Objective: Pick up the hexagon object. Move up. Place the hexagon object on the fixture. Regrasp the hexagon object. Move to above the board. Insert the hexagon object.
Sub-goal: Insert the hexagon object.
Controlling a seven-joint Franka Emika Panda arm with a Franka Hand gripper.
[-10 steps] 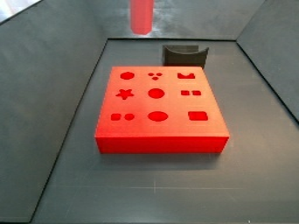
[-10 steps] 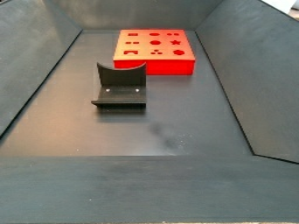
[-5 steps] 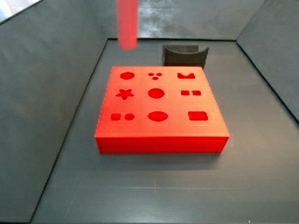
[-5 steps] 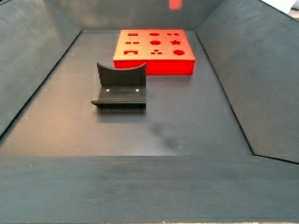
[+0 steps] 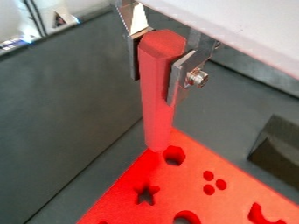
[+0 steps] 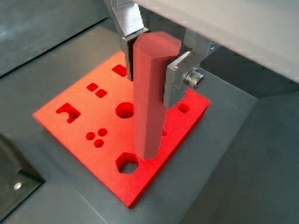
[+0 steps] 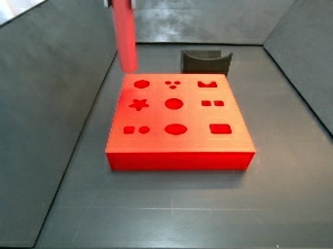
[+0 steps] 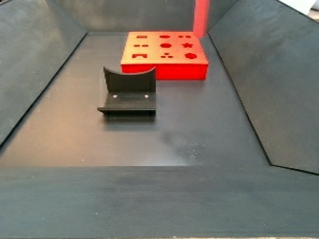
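Observation:
My gripper (image 5: pixel 158 68) is shut on the top end of the hexagon object (image 5: pixel 152 105), a long red bar that hangs upright between the silver fingers (image 6: pixel 177 77). Its lower end hovers above the red-orange board (image 6: pixel 82 114), close over the hexagonal hole (image 6: pixel 128 164) near the board's corner. In both side views only the hexagon object (image 7: pixel 124 37) (image 8: pixel 201 17) shows, over a far corner of the board (image 7: pixel 180 146) (image 8: pixel 187 70). The gripper itself is cut off above those views. The dark fixture (image 7: pixel 205 61) (image 8: pixel 129 91) stands bare on the floor beside the board.
Sloping grey walls (image 7: pixel 53 88) (image 8: pixel 249 65) enclose the dark floor on all sides. The board carries star, circle, rectangle and dot cut-outs. In the wrist views the fixture (image 5: pixel 275 144) (image 6: pixel 12 179) shows at the picture's edge.
The hexagon object has travelled sideways from near the fixture to over the board's far corner and has come lower. It has come into sight in the side view that lacked it before.

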